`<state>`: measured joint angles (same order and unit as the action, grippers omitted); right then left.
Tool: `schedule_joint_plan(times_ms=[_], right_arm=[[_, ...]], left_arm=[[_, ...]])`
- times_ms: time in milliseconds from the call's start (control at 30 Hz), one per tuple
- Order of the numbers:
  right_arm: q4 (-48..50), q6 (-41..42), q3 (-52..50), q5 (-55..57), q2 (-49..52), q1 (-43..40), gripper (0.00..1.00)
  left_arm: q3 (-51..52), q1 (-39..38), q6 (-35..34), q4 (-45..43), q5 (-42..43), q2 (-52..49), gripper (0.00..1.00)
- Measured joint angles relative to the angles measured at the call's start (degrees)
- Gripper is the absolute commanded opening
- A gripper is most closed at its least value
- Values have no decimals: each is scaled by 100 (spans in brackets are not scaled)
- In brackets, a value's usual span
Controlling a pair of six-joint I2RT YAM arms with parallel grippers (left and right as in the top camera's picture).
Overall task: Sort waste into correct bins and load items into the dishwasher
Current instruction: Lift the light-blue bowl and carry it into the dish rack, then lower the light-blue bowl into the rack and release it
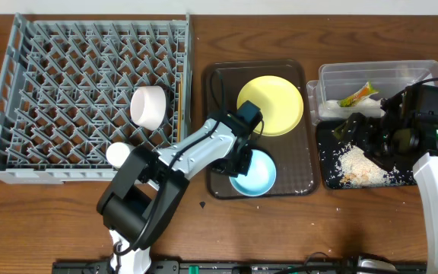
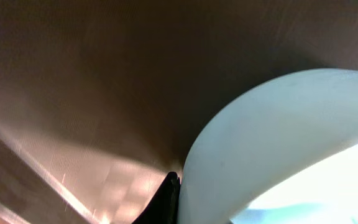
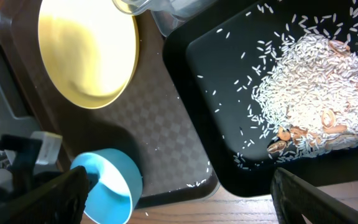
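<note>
The grey dish rack (image 1: 67, 91) fills the table's 9 o'clock side. The small white bowl (image 1: 149, 105) rests tilted among the pegs near the rack's 3 o'clock edge. The brown serving tray (image 1: 295, 169) sits in the centre, with the yellow plate (image 1: 271, 105) at its 1 o'clock and the light blue bowl (image 1: 255, 176) at its 6 o'clock. At the table's 2 o'clock stands the clear tub (image 1: 401, 76) with the snack wrapper (image 1: 358, 94) inside. Just beside it, at 4 o'clock, the black tray (image 1: 327, 164) holds the rice scraps (image 1: 358, 164).

The left gripper (image 1: 240, 161) is at the light blue bowl's 10 o'clock rim. One finger (image 2: 169, 193) touches the outer wall, but I cannot tell if it clamps. The right gripper (image 3: 179, 186) hovers over the black tray's 10 o'clock side, its fingers wide apart and empty.
</note>
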<state>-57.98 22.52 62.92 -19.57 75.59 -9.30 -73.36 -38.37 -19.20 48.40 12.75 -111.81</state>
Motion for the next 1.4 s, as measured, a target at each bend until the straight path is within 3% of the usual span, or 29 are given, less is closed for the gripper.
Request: schedule_joint_plan(times_ms=[200, 400, 567, 867, 1200, 1400], right_arm=[[-4, 0, 0, 0, 0, 0, 92], [-2, -2, 0, -2, 0, 0, 92], [-2, -2, 0, 0, 0, 0, 92], [-2, -2, 0, 0, 0, 0, 92], [-28, -26, 0, -2, 0, 0, 93], [-28, -76, 0, 0, 0, 0, 93]], left_arm=[[-634, 450, 4, 835, -656, 857, 7], [-994, 1073, 63, 1239, -2800, 2330, 7], [-997, 1473, 348, 1456, -4763, 2800, 8], [-992, 1976, 614, 1281, -7453, 2581, 8], [-883, 2441, 643, 518, -9121, 1364, 8], [-868, 2706, 678, 461, -9527, 498, 7]])
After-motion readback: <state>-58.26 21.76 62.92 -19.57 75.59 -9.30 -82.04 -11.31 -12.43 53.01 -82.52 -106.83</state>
